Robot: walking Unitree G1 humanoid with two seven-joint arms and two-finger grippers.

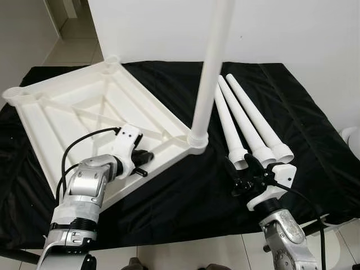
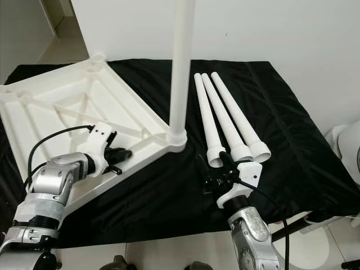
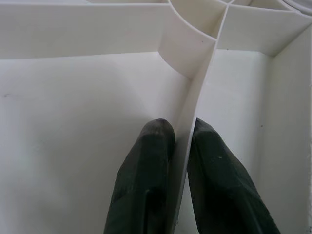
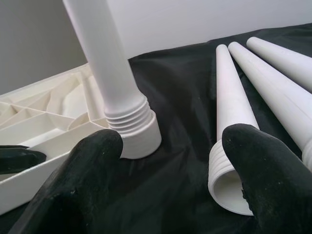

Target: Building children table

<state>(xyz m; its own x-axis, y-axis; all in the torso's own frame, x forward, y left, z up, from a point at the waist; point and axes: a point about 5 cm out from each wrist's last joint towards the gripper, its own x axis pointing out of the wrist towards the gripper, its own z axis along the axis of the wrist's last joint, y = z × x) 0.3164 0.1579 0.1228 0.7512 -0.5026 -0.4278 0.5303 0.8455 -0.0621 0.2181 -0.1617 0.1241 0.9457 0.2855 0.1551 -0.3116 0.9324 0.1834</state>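
Note:
A white children's tabletop point(image 1: 84, 112) lies upside down on a black cloth, ribs facing up. One white leg point(image 1: 211, 73) stands upright, its threaded end point(image 4: 131, 122) seated in the tabletop's right corner socket. Three loose white legs point(image 1: 247, 118) lie side by side to the right, threaded ends toward me. My left gripper point(image 1: 147, 163) is shut on a thin rib point(image 3: 195, 97) along the tabletop's near edge, one finger on each side. My right gripper point(image 1: 241, 169) is open just before the nearest loose leg's threaded end point(image 4: 229, 190), with nothing between its fingers.
The black cloth point(image 1: 185, 202) covers the whole work surface up to its front edge. A white wall point(image 1: 281, 28) stands close behind. A white rounded object point(image 1: 351, 138) sits past the right edge. Tiled floor point(image 1: 225, 253) shows below the front edge.

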